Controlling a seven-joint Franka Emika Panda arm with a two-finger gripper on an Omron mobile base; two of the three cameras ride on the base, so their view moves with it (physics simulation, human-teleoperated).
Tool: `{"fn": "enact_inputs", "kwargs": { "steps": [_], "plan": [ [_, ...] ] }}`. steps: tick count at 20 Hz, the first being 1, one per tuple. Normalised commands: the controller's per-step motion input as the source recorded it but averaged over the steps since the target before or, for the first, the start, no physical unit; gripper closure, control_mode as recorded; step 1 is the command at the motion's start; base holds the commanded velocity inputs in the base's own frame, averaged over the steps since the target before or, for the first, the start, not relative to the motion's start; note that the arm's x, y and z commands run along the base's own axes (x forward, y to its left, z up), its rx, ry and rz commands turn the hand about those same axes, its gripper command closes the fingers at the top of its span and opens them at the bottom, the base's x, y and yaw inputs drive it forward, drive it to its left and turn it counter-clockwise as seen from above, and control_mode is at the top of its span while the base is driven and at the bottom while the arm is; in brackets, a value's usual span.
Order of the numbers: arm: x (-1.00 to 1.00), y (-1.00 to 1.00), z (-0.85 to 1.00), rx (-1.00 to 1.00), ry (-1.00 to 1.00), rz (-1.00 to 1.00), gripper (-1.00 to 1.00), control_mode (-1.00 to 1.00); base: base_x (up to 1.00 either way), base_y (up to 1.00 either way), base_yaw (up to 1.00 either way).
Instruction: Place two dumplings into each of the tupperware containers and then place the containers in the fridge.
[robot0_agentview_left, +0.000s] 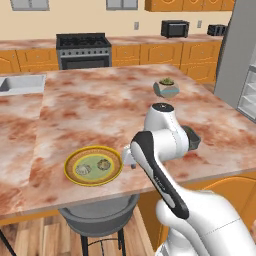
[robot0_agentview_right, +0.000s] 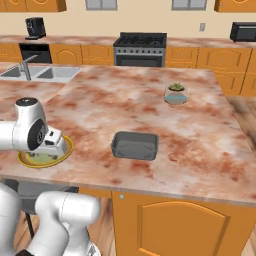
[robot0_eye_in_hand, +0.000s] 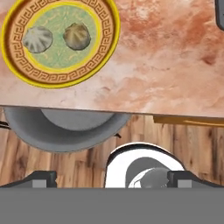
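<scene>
my fingers are spread wide, empty. the dumplings on the yellow-rimmed plate look soft; pinch each gently across its middle.

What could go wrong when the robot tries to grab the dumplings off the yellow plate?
1. The yellow-rimmed plate sits close to the counter's front edge, above a stool. A clumsy push might slide it off.
2. The two dumplings lie close together, so the open gripper could bump one while closing on the other.
3. The dark grey container is off to the side, so a small round dumpling might slip out on the way.
</scene>
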Motion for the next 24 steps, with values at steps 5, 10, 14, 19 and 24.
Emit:
{"fn": "enact_inputs", "kwargs": {
  "steps": [5, 10, 14, 19, 24],
  "plan": [
    [0.4, 0.33, -0.17, 0.0, 0.0, 0.01, -1.0, -1.0, 0.0, 0.0, 0.0],
    [0.64, 0.66, 0.0, 0.0, 0.04, 0.01, -1.0, -1.0, 0.0, 0.0, 0.0],
    [0.7, 0.32, -0.06, 0.0, 0.07, 0.0, -1.0, -1.0, 0.0, 0.0, 0.0],
    [0.44, 0.13, -0.27, 0.0, 0.06, 0.0, -1.0, -1.0, 0.0, 0.0, 0.0],
    [0.31, 0.28, -0.51, 0.0, 0.05, 0.0, -1.0, -1.0, 0.0, 0.0, 0.0]
  ]
}}
